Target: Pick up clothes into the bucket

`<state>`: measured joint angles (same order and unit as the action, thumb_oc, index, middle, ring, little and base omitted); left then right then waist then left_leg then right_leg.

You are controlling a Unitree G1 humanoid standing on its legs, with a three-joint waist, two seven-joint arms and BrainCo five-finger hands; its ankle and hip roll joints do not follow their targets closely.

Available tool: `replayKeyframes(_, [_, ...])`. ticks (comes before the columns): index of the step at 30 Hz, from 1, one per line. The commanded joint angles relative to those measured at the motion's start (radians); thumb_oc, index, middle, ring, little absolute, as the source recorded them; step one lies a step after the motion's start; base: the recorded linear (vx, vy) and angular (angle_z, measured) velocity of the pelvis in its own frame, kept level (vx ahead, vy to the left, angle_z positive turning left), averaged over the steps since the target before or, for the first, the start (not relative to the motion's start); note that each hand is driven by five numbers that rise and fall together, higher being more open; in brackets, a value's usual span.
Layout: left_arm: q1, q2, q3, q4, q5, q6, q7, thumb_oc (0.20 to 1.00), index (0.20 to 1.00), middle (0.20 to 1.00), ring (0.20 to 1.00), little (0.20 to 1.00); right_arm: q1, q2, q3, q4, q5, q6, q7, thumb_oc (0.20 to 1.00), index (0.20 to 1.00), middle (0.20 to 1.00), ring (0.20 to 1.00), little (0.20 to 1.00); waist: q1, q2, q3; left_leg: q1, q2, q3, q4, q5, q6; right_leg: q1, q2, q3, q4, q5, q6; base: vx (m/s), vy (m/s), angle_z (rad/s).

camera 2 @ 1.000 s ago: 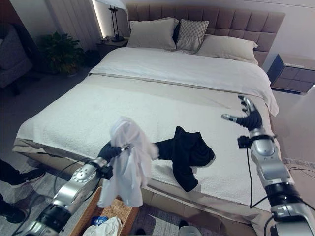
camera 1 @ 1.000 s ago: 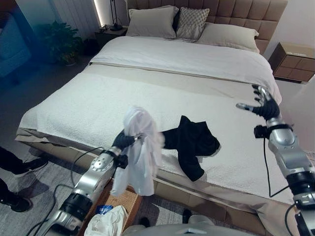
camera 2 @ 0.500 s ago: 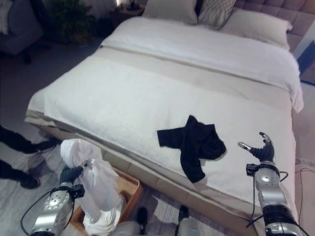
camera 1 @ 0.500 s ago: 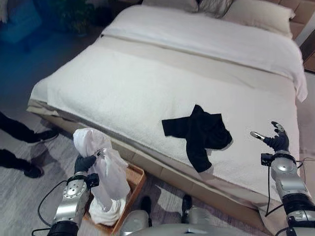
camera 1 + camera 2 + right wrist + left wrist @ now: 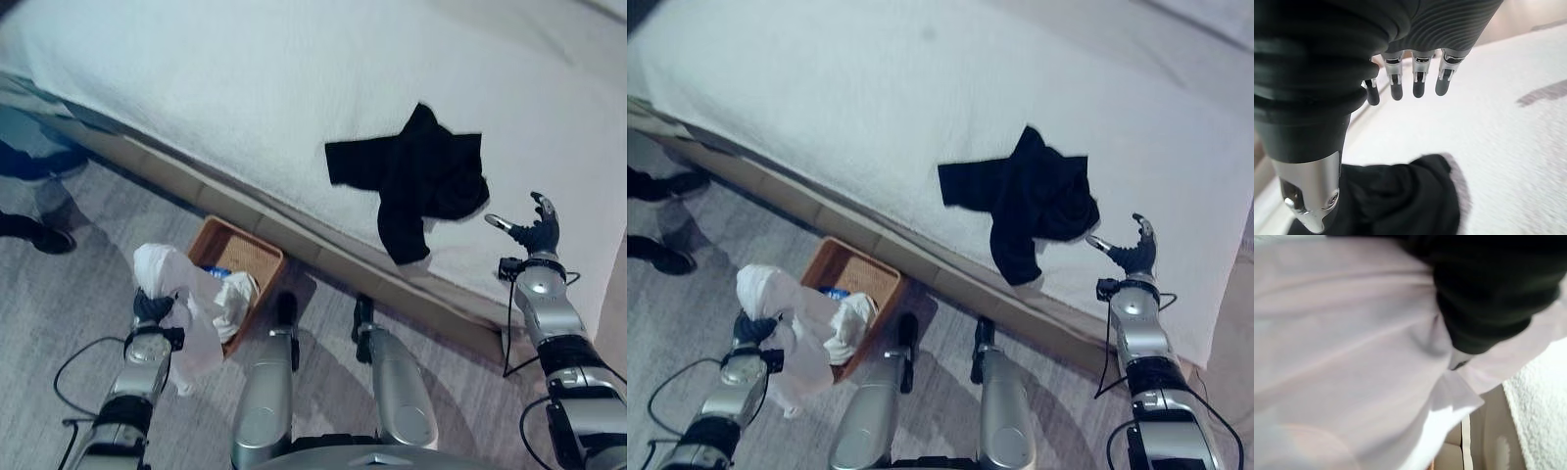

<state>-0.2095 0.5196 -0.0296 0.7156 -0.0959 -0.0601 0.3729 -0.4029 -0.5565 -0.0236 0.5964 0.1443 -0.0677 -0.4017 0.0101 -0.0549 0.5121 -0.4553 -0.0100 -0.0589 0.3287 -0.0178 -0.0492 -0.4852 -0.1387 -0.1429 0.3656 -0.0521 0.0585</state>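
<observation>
My left hand is shut on a white garment, which it holds up at the near left edge of a brown wicker basket on the floor by the bed. The cloth hangs down along the basket's side and covers the fingers in the left wrist view. A black garment lies crumpled on the white bed cover near the bed's front edge. My right hand hovers open just right of the black garment, fingers straight.
Another white cloth and something blue lie inside the basket. A person's dark shoes stand on the grey floor at the far left. The bed's front edge runs diagonally right behind the basket.
The camera has tilted further down towards the floor. My left hand has lowered the white garment to the basket's near edge. The right hand stays open by the black garment.
</observation>
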Motion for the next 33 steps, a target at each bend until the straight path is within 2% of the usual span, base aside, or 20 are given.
replayKeyframes(1, [-0.001,0.106,0.024,-0.018,0.057,-0.018,0.092,0.200,0.200,0.200,0.200,0.200,-0.016,-0.037,0.020,-0.051,0.022,-0.067,-0.068,1.000,1.000,1.000,1.000,1.000,-0.005,-0.033,-0.020,-0.059,-0.015,-0.026,0.142,-0.085,0.012,0.043,-0.034,0.032,-0.028,0.010,0.057,-0.08,0.039,-0.04])
replayKeyframes(2, [-0.032,0.131,0.021,-0.012,0.069,-0.010,0.111,0.200,0.200,0.200,0.200,0.200,-0.024,-0.044,0.022,-0.082,0.026,-0.075,-0.079,1.000,1.000,1.000,1.000,1.000,-0.008,-0.033,0.006,-0.108,-0.020,-0.028,0.192,-0.099,0.017,-0.006,-0.035,0.043,0.026,-0.005,0.051,-0.06,0.025,-0.02])
replayKeyframes(6, [-0.041,0.144,0.029,-0.045,0.065,-0.003,0.128,0.200,0.200,0.200,0.200,0.200,-0.027,-0.055,0.015,-0.141,0.031,-0.087,-0.098,1.000,1.000,1.000,1.000,1.000,-0.017,-0.026,0.008,-0.210,-0.025,-0.026,0.277,-0.127,0.027,-0.112,-0.038,0.059,0.123,-0.039,0.039,-0.05,0.042,-0.01])
replayKeyframes(7, [-0.062,0.150,0.027,-0.014,0.059,-0.001,0.136,0.341,0.341,0.341,0.341,0.341,-0.037,-0.058,0.015,-0.154,0.036,-0.093,-0.101,1.000,1.000,1.000,1.000,1.000,-0.021,-0.027,0.008,-0.250,-0.030,-0.025,0.310,-0.136,0.031,-0.151,-0.039,0.064,0.155,-0.047,0.037,0.04,0.022,-0.01])
replayKeyframes(8, [-0.060,0.153,0.029,-0.023,0.054,0.002,0.144,0.931,0.931,0.931,0.931,0.931,-0.039,-0.062,0.015,-0.175,0.036,-0.096,-0.104,1.000,1.000,1.000,1.000,1.000,-0.023,-0.024,0.008,-0.263,-0.029,-0.030,0.338,-0.175,0.031,-0.169,-0.035,0.072,0.188,-0.081,0.040,0.03,0.014,-0.02])
replayKeyframes(9, [-0.063,0.154,0.036,-0.051,0.055,0.003,0.155,1.000,1.000,1.000,1.000,1.000,-0.039,-0.067,0.013,-0.193,0.031,-0.099,-0.111,1.000,1.000,1.000,1.000,1.000,-0.025,-0.023,0.008,-0.293,-0.030,-0.031,0.351,-0.178,0.032,-0.198,-0.035,0.073,0.203,-0.084,0.039,0.04,0.002,-0.03])
replayKeyframes(13, [-0.086,0.166,0.050,-0.084,0.072,0.024,0.200,1.000,1.000,1.000,1.000,1.000,-0.062,-0.080,0.016,-0.214,0.028,-0.100,-0.131,1.000,1.000,1.000,1.000,1.000,-0.032,-0.020,0.008,-0.384,-0.027,-0.038,0.388,-0.178,0.028,-0.289,-0.036,0.068,0.237,-0.089,0.037,-0.01,-0.001,-0.01])
replayKeyframes(19, [-0.115,0.200,0.030,-0.083,0.190,0.095,0.237,1.000,1.000,1.000,1.000,1.000,-0.126,-0.112,0.034,-0.214,0.000,-0.094,-0.168,1.000,1.000,1.000,1.000,1.000,-0.037,-0.018,0.008,-0.410,-0.020,-0.038,0.360,-0.164,0.022,-0.324,-0.037,0.060,0.212,-0.078,0.043,0.00,0.000,0.00])
replayKeyframes(20, [-0.118,0.234,0.012,-0.105,0.276,0.130,0.241,1.000,1.000,1.000,1.000,1.000,-0.151,-0.131,0.043,-0.214,-0.020,-0.092,-0.180,1.000,1.000,1.000,1.000,1.000,-0.037,-0.016,0.008,-0.410,-0.021,-0.038,0.350,-0.161,0.021,-0.328,-0.035,0.061,0.204,-0.076,0.044,0.00,0.000,0.00])
replayKeyframes(22, [-0.107,0.250,0.007,-0.122,0.329,0.153,0.226,1.000,1.000,1.000,1.000,1.000,-0.174,-0.156,0.049,-0.214,-0.038,-0.087,-0.179,1.000,1.000,1.000,1.000,1.000,-0.034,-0.014,0.008,-0.407,-0.020,-0.038,0.337,-0.157,0.020,-0.331,-0.034,0.061,0.196,-0.072,0.046,0.00,0.000,0.00])
replayKeyframes(24, [-0.085,0.241,0.017,-0.123,0.337,0.158,0.212,1.000,1.000,1.000,1.000,1.000,-0.198,-0.177,0.051,-0.204,-0.042,-0.080,-0.177,1.000,1.000,1.000,1.000,1.000,-0.032,-0.012,0.008,-0.401,-0.021,-0.037,0.320,-0.151,0.019,-0.327,-0.035,0.061,0.185,-0.069,0.046,-0.04,0.001,0.00])
replayKeyframes(25, [-0.082,0.241,0.021,-0.134,0.341,0.157,0.211,1.000,1.000,1.000,1.000,1.000,-0.209,-0.188,0.052,-0.202,-0.048,-0.077,-0.175,1.000,1.000,1.000,1.000,1.000,-0.033,-0.011,0.008,-0.420,-0.025,-0.032,0.306,-0.117,0.020,-0.344,-0.041,0.055,0.170,-0.038,0.041,0.00,0.000,0.00])
replayKeyframes(26, [-0.079,0.240,0.021,-0.133,0.341,0.158,0.210,1.000,1.000,1.000,1.000,1.000,-0.209,-0.188,0.055,-0.200,-0.048,-0.077,-0.174,1.000,1.000,1.000,1.000,1.000,-0.032,-0.010,0.008,-0.400,-0.023,-0.037,0.310,-0.144,0.018,-0.328,-0.037,0.061,0.179,-0.065,0.047,-0.08,-0.007,-0.01])
replayKeyframes(27, [-0.068,0.236,0.026,-0.146,0.342,0.156,0.205,1.000,1.000,1.000,1.000,1.000,-0.237,-0.212,0.065,-0.187,-0.055,-0.070,-0.168,1.000,1.000,1.000,1.000,1.000,-0.030,-0.007,0.008,-0.414,-0.029,-0.033,0.294,-0.112,0.018,-0.339,-0.043,0.056,0.165,-0.039,0.041,0.07,-0.036,-0.01])
replayKeyframes(28, [-0.053,0.225,0.024,-0.146,0.334,0.153,0.200,1.000,1.000,1.000,1.000,1.000,-0.274,-0.236,0.086,-0.158,-0.056,-0.060,-0.157,1.000,1.000,1.000,1.000,1.000,-0.022,0.000,0.008,-0.390,-0.029,-0.041,0.286,-0.135,0.015,-0.319,-0.040,0.063,0.174,-0.067,0.046,-0.07,-0.017,0.01])
replayKeyframes(29, [-0.054,0.224,0.026,-0.148,0.334,0.152,0.201,1.000,1.000,1.000,1.000,1.000,-0.279,-0.238,0.088,-0.156,-0.055,-0.061,-0.157,1.000,1.000,1.000,1.000,1.000,-0.024,-0.001,0.008,-0.409,-0.031,-0.036,0.279,-0.106,0.017,-0.335,-0.045,0.056,0.164,-0.040,0.040,0.07,-0.034,0.02])
replayKeyframes(30, [-0.050,0.213,0.025,-0.150,0.321,0.145,0.202,1.000,1.000,1.000,1.000,1.000,-0.294,-0.244,0.100,-0.143,-0.057,-0.054,-0.152,1.000,1.000,1.000,1.000,1.000,-0.017,0.003,0.008,-0.386,-0.031,-0.042,0.275,-0.130,0.014,-0.320,-0.041,0.061,0.174,-0.067,0.046,-0.08,-0.009,0.07])
replayKeyframes(31, [-0.047,0.195,0.028,-0.165,0.297,0.133,0.204,1.000,1.000,1.000,1.000,1.000,-0.324,-0.263,0.119,-0.120,-0.057,-0.047,-0.145,1.000,1.000,1.000,1.000,1.000,-0.016,0.007,0.008,-0.402,-0.035,-0.038,0.258,-0.095,0.014,-0.335,-0.048,0.053,0.163,-0.040,0.040,0.07,-0.059,0.11])
replayKeyframes(32, [-0.025,0.139,0.035,-0.204,0.174,0.061,0.203,1.000,1.000,1.000,1.000,1.000,-0.385,-0.290,0.155,-0.064,-0.057,-0.022,-0.129,1.000,1.000,1.000,1.000,1.000,0.002,0.019,0.008,-0.376,-0.038,-0.046,0.236,-0.109,0.009,-0.319,-0.048,0.055,0.171,-0.065,0.045,-0.08,-0.027,0.13])
replayKeyframes(33, [-0.025,0.137,0.039,-0.206,0.170,0.058,0.204,1.000,1.000,1.000,1.000,1.000,-0.396,-0.293,0.162,-0.059,-0.055,-0.024,-0.129,1.000,1.000,1.000,1.000,1.000,-0.003,0.021,0.008,-0.395,-0.040,-0.042,0.228,-0.078,0.011,-0.335,-0.052,0.048,0.160,-0.037,0.039,0.07,-0.086,0.11])
